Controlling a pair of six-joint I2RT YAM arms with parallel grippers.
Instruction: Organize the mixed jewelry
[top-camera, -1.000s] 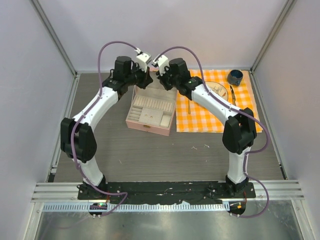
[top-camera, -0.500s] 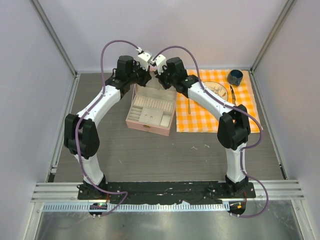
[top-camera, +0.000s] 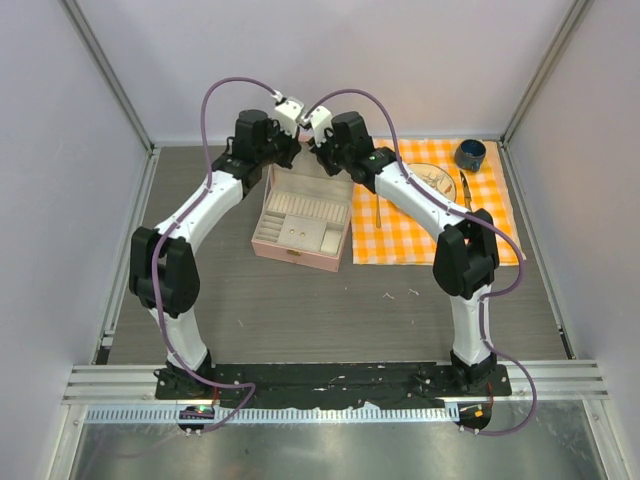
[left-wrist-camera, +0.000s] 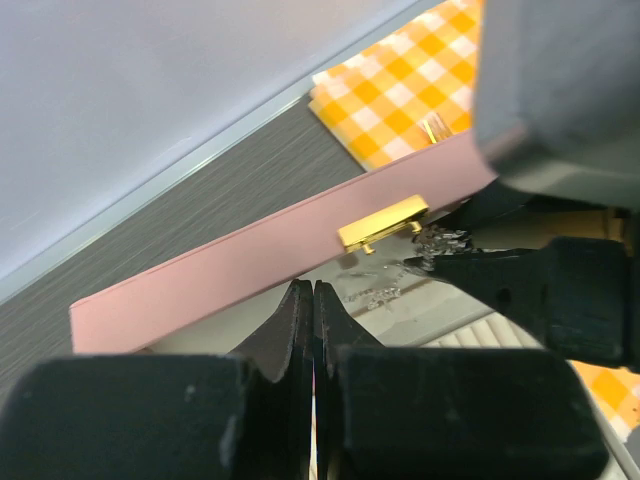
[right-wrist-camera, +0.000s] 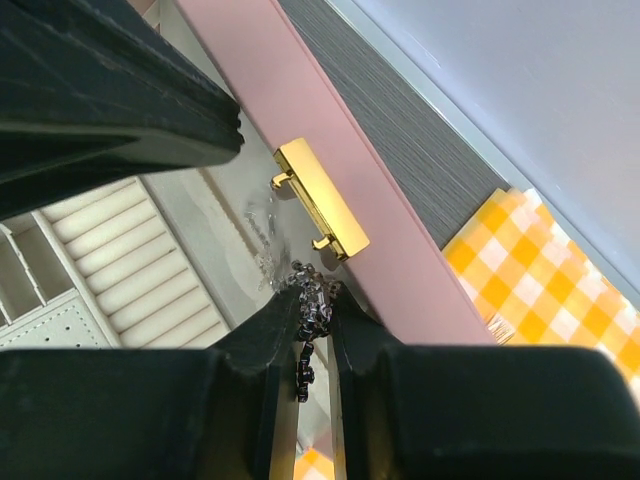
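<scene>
Right wrist view: the right gripper (right-wrist-camera: 305, 318) pinches a thin dark grey beaded chain (right-wrist-camera: 309, 288) between nearly closed fingers, just under the gold metal clasp (right-wrist-camera: 320, 210) on the pink rectangular case's raised lid (right-wrist-camera: 330, 120). Beside it, the left gripper (left-wrist-camera: 314, 300) is pressed closed with nothing between its fingers.
</scene>
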